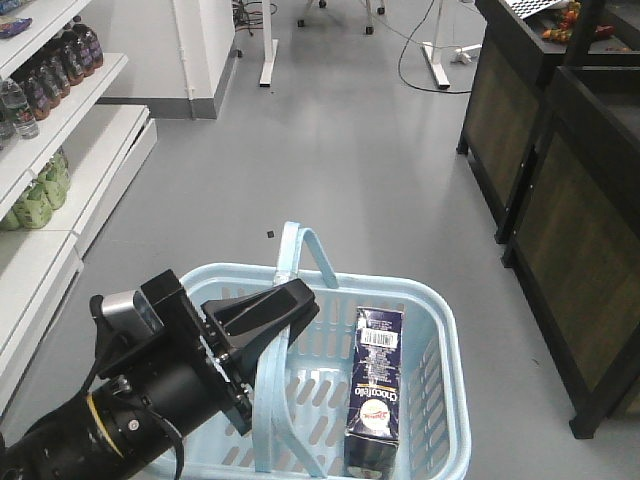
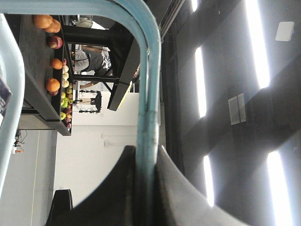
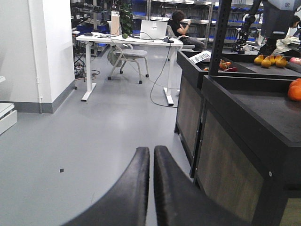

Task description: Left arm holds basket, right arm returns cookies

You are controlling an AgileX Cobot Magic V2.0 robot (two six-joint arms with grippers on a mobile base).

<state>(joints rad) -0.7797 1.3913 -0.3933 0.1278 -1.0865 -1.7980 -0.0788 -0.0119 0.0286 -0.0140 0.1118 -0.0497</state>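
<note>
holding the basket looks like the step in hand: the left gripper (image 1: 291,304), a black wedge-shaped pair, is pinched on both hoop handles (image 2: 149,70) of the light blue plastic basket (image 1: 440,330). the left wrist view shows the smooth, rounded bars squeezed between both fingers (image 2: 117,188). behind the gripper the arm is a matte black cylinder with a yellow ring.

the cookies (image 1: 375,385), a tall dark navy cardboard box with a white barcode and a round white-and-red logo, sit inside the basket along its right wall. whether the box lies flat or leans i cannot tell. the basket's sides are slotted and its rim is rounded.

the right gripper (image 3: 151,154) shows only in its own wrist view, fingers pressed together on nothing, aimed across the room and well apart from the box. so the return has probably not begun. next it would likely need to spread, come down over the box clear of the handles, and grip the flat cardboard sides, which should dent if squeezed hard.

beyond lie a smooth grey floor (image 1: 330,150), a white shelf (image 1: 70,100) of bottles, and a dark counter (image 3: 263,108) carrying oranges (image 3: 295,89).
</note>
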